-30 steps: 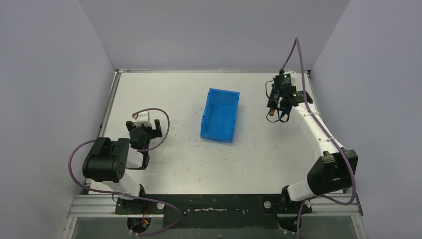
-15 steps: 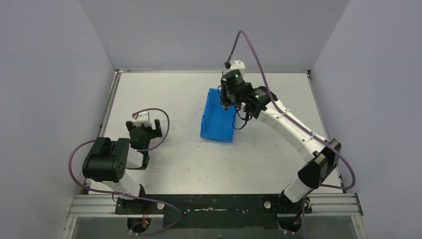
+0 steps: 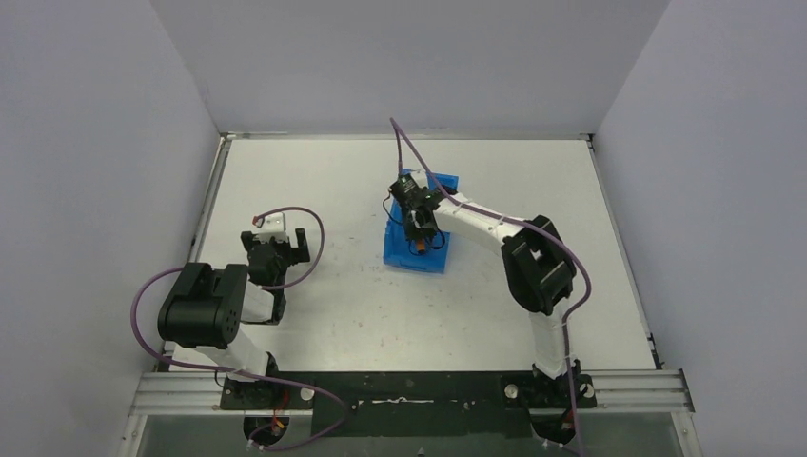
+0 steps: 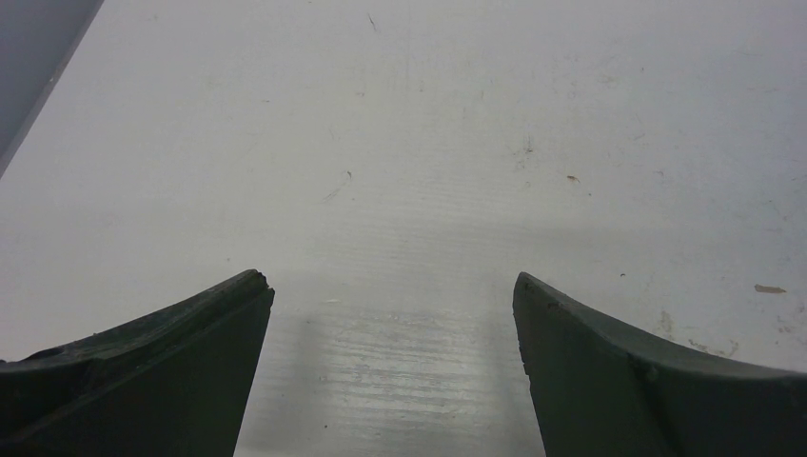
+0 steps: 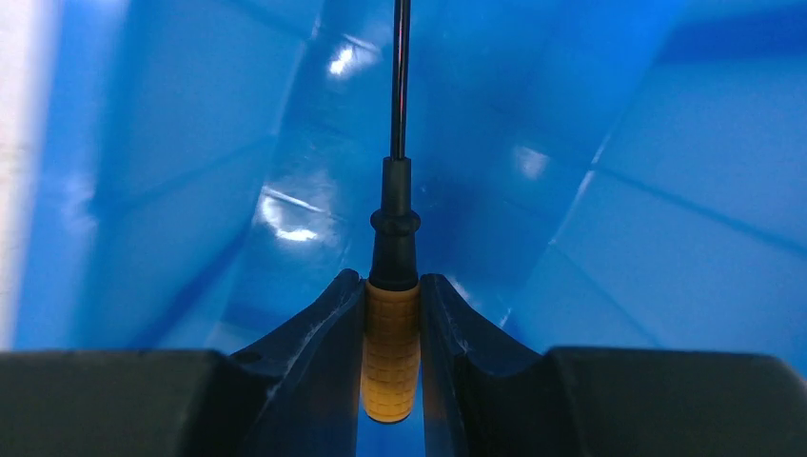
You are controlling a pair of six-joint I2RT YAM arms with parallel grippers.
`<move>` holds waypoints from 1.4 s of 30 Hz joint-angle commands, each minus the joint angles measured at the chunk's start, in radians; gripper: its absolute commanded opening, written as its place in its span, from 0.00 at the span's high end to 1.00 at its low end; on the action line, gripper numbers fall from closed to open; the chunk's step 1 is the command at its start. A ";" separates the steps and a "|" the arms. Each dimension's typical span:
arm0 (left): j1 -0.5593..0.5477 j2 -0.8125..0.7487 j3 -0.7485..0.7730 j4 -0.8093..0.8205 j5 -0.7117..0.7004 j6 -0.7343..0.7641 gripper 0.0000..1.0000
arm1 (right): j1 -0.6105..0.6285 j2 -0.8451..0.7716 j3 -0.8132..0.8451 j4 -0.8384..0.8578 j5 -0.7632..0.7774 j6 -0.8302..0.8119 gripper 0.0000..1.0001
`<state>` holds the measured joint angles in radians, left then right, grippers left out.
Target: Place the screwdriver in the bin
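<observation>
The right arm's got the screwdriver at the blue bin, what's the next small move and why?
Probably open the right tool and let the screwdriver drop. The right wrist view shows the orange handle clamped in the tool, with the blue walls of the bin all around the shaft, so it seems to be inside the bin and only the release looks left to do.

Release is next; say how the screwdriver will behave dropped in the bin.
Probably stiff and light: the screwdriver is slim, held by the right pincer alone. Its round handle may roll on the glossy bin, though its walls should contain it.
</observation>
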<state>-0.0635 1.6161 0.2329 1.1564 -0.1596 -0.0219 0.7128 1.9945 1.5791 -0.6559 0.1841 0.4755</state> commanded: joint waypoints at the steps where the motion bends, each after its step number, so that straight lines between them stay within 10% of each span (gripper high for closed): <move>1: 0.001 -0.005 0.020 0.056 0.003 -0.005 0.03 | -0.010 0.059 0.046 0.033 0.013 -0.007 1.00; 8: 0.001 -0.005 0.020 0.056 0.003 -0.006 0.03 | -0.021 0.125 0.043 0.064 0.012 0.016 1.00; 14: 0.001 -0.005 0.020 0.055 0.003 -0.005 0.03 | -0.020 0.109 0.073 0.036 0.022 0.035 0.58; 27: 0.001 -0.004 0.020 0.056 0.003 -0.004 0.03 | -0.031 -0.190 0.158 -0.002 0.117 -0.002 0.27; 31: 0.001 -0.005 0.020 0.055 0.003 -0.005 0.03 | -0.086 -0.373 0.010 0.092 0.128 -0.029 0.01; 42: 0.001 -0.005 0.020 0.057 0.002 -0.005 0.03 | -0.444 -0.950 -0.846 0.698 0.083 -0.128 0.00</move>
<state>-0.0635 1.6161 0.2329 1.1564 -0.1593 -0.0219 0.3408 1.1584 0.9783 -0.2333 0.2676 0.4107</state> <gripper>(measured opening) 0.971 0.999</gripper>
